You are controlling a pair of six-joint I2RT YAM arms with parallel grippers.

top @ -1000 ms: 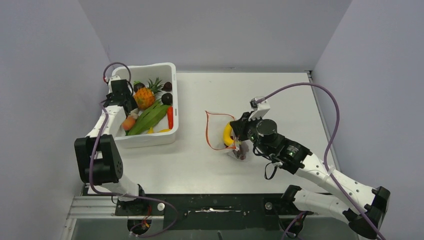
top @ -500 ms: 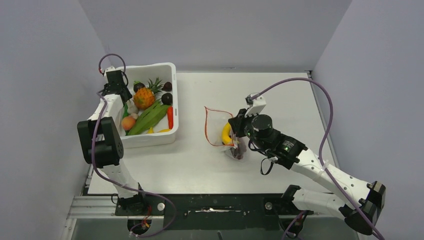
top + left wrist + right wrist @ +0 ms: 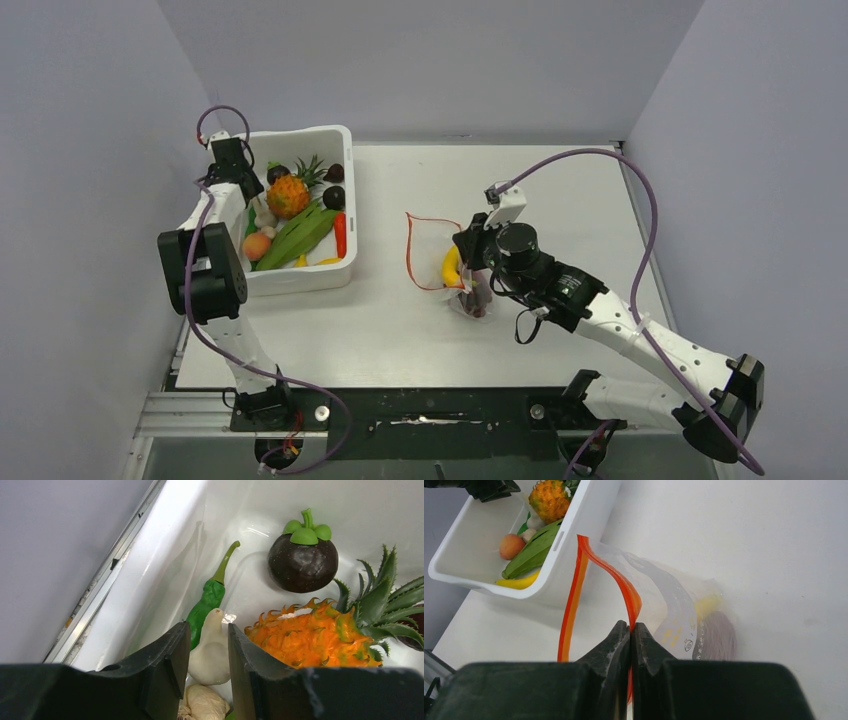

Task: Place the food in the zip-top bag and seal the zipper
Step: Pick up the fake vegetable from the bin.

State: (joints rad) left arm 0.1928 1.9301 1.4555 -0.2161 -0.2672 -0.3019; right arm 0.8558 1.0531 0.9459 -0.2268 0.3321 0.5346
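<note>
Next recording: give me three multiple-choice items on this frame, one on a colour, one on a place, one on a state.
1. What colour is the zipper of the zip-top bag?
A) blue
B) red-orange
C) green

2. Where is the pineapple?
A) in the white tub
B) in the bag
C) in neither

3. How is the right gripper?
A) wide open
B) shut on the zipper
C) out of view

Answers:
1. B: the strip along the bag's mouth is red-orange.
2. A: the pineapple lies inside the tub's walls.
3. B: the right wrist view shows the fingers pinched together on the strip.
</note>
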